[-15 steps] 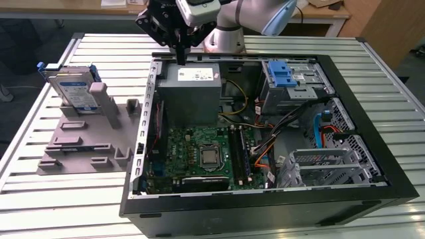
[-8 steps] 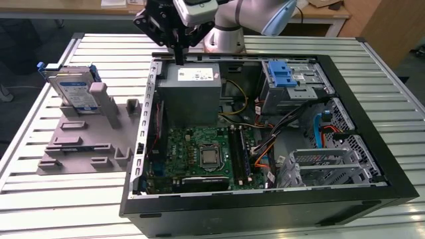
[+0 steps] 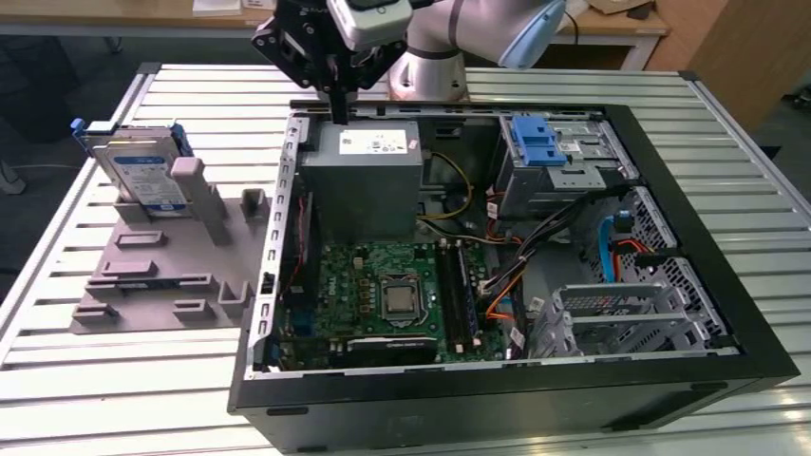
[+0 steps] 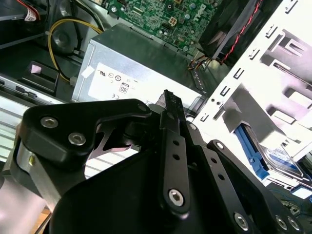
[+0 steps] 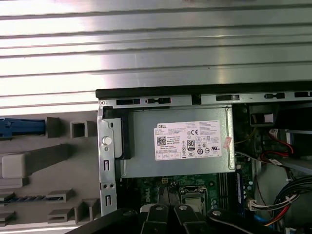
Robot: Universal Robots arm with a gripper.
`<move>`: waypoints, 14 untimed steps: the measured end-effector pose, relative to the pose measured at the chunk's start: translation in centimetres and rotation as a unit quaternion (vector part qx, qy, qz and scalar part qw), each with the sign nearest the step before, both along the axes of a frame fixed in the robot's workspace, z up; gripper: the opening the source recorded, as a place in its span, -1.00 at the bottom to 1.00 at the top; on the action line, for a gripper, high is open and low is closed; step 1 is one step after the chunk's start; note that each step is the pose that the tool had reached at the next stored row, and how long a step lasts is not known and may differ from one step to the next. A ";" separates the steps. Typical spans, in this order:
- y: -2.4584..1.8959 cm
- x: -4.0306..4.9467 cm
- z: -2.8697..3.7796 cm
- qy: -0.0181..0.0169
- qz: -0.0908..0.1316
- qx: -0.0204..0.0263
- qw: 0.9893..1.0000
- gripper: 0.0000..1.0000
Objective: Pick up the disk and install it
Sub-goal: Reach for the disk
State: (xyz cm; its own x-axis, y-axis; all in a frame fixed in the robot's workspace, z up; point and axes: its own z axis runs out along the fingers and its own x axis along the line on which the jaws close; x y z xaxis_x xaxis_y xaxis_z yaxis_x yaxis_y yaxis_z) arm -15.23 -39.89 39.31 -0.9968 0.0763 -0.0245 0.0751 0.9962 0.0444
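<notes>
An open black computer case (image 3: pixel 507 404) lies nearest; over its far wall hangs the black gripper (image 3: pixel 340 114), fingers pinched together, empty. The silver, blue-framed disk (image 3: pixel 133 171) stands in a grey holder (image 3: pixel 152 280) at the tabletop's (image 3: pixel 114 389) edge, on the exterior view's left.

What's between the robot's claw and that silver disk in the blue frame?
In the exterior view, only the computer case's side wall, bare slatted table and part of the grey holder separate the gripper from the disk.

the disk (image 3: pixel 137 171) is glossy silver metal framed in blue plastic, the table (image 3: pixel 114 385) ribbed bare metal.
</notes>
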 end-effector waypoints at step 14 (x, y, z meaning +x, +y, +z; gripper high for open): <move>0.00 -0.27 -0.01 0.000 0.000 0.000 1.000 -0.79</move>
State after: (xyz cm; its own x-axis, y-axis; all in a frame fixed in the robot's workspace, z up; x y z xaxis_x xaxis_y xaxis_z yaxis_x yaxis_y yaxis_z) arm -15.50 -39.89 39.30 -0.9968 0.0762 -0.0244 0.0751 0.9962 0.0443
